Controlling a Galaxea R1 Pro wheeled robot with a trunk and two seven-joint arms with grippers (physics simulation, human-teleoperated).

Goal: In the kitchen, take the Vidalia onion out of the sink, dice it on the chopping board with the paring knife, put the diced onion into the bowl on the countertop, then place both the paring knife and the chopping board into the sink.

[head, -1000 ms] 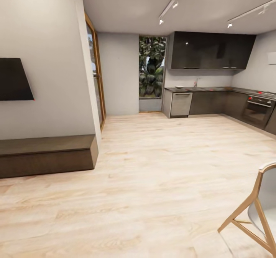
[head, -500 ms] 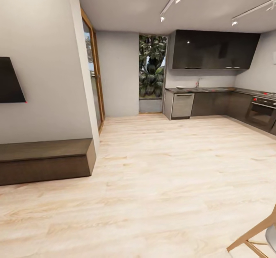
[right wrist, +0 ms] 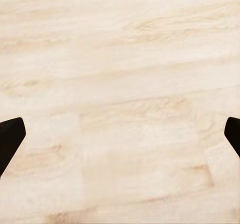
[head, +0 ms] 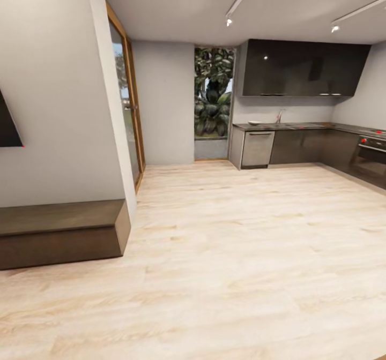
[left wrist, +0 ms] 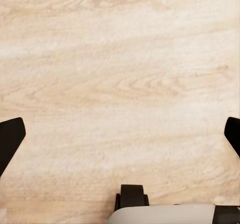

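At far left of the head view a dark wall panel (head: 6, 127) hangs above a low brown bench (head: 61, 232) against the white wall. Next comes a wood-framed glass door (head: 128, 108), then a window with leafy plants (head: 213, 100) at the back of the room. Pale wooden floor (head: 225, 253) spreads across the middle. To the right stands the kitchen: the grey desk (head: 300, 126) over dark cabinets (head: 300, 147), with a small white shape, likely the bowl (head: 253, 122), near its left end and the tap of the sink (head: 279, 117) just right of it, all far away. The onion, knife and board are too small to tell. An oven (head: 370, 154) sits at far right.

In the wrist views, the left claw (left wrist: 120, 134) and the right claw (right wrist: 120, 134) hang over bare floor, fingers spread wide, holding nothing.
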